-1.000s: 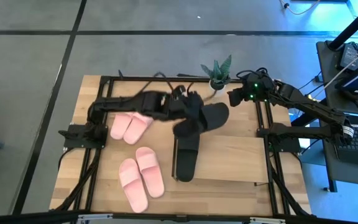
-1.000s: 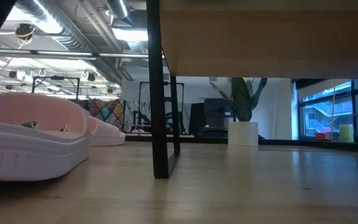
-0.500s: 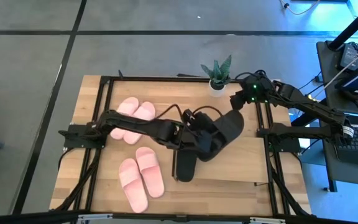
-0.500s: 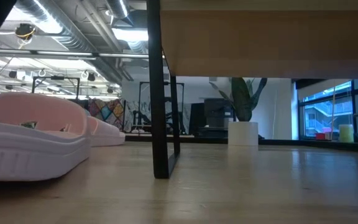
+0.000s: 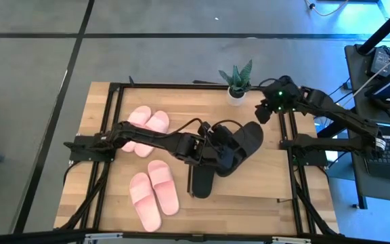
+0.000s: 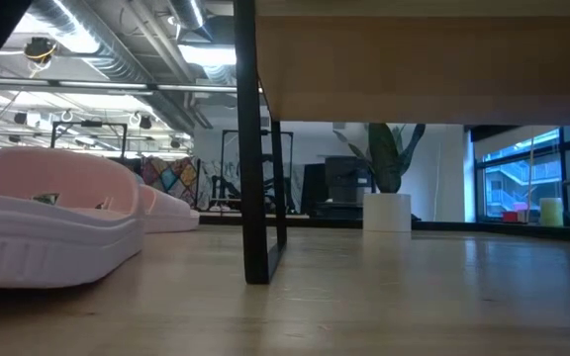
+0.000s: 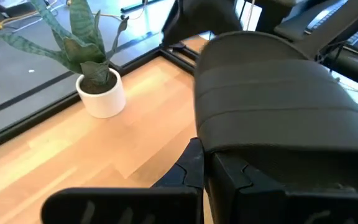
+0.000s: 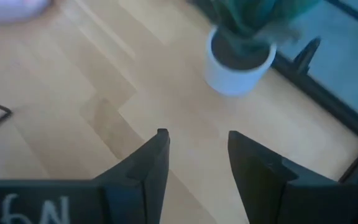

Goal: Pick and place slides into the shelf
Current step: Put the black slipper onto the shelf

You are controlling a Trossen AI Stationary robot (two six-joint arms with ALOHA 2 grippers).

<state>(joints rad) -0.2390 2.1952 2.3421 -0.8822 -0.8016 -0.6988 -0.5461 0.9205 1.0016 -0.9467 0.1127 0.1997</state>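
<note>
At the lower left of the high view, 1 pale pink pair (image 5: 154,193) lies flat on the bench (image 5: 107,102). Just right of it, at centre frame, a black slide (image 5: 204,177) lies on the shelf (image 5: 263,169). Above it, the left gripper (image 5: 212,144) is clamped on the second black slide (image 5: 239,142), carrying it tilted over the shelf's middle. The foam looks light and springy, a little slick, so I judge the wide strap or the sole edge the surest hold; a squeeze will dent it, not harm it. Further up left, the other pink pair (image 5: 144,129) rests on the bench. At the upper right, the right gripper (image 5: 264,112) waits near the potted plant (image 5: 236,83), its fingers (image 8: 145,163) parted and empty. Against half a second ago, the carried slide has barely shifted, and the right gripper has dropped slightly.
</note>
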